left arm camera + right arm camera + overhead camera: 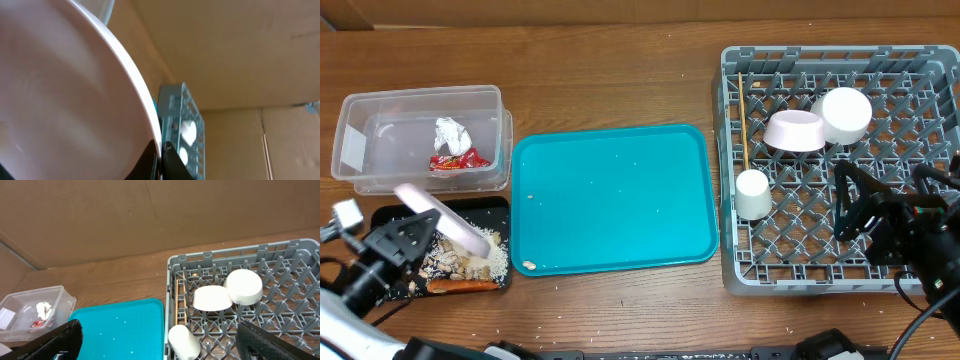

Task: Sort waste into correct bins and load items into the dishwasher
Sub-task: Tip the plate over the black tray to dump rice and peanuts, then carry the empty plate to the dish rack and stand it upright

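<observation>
My left gripper (420, 232) is shut on the rim of the round white plate (445, 220) and holds it tilted above the black tray (485, 203), which holds rice and scraps (485, 262) and the carrot (460, 285). In the left wrist view the plate (60, 90) fills the left half of the frame, pinched between the jaws (161, 147). The clear container (380, 140) holds the white wrapper (450, 133) and the red wrapper (455, 160). The grey rack (920, 80) holds a pink bowl (793, 130), a white bowl (846, 113), the cup (753, 194) and the chopsticks (743, 120). My right gripper (850, 200) is open and empty above the rack.
The teal tray (610, 200) lies between the bins and the rack, with a few rice grains on it. The right wrist view shows the tray (125, 330), the cup (184, 341), both bowls (212, 298) and the open fingers (162, 342). A cardboard wall stands behind the table.
</observation>
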Motion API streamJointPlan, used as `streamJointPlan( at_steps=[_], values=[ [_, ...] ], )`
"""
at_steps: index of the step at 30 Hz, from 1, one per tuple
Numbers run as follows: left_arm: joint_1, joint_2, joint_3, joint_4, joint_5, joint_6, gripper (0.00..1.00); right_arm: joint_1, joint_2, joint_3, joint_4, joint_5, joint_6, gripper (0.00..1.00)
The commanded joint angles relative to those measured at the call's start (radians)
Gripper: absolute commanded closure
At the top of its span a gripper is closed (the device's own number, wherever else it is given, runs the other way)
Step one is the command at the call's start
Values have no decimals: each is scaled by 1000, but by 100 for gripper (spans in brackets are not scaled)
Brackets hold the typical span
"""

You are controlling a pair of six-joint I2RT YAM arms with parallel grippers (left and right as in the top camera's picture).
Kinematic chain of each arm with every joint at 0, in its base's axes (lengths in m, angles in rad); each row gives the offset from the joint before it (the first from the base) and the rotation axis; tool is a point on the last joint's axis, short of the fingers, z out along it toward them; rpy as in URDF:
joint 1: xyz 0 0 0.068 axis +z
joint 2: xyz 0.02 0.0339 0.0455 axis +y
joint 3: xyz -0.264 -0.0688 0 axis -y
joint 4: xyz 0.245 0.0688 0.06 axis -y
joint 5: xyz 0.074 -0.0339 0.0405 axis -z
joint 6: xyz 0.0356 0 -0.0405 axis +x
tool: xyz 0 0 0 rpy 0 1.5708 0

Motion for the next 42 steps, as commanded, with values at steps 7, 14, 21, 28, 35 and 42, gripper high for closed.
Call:
streamJointPlan(
  at_steps=[7,14,21,28,35,42],
  values=[
    [6,-15,-3,-20,134,190,96,-2,0,1,5,10,5,0],
    [-279,-15,-1,99,315,170,96,-2,0,1,5,10,5,0],
    [-792,2,5,774,310,-331,96,-2,0,1,5,10,5,0],
    [-1281,105,7,1862,-93,-1213,96,-2,0,1,5,10,5,0],
    [-1571,326,38,2289,-481,-1568,96,-2,0,1,5,10,5,0],
    [-1703,548,58,2461,-700,-1763,96,-2,0,1,5,10,4,0]
  ],
)
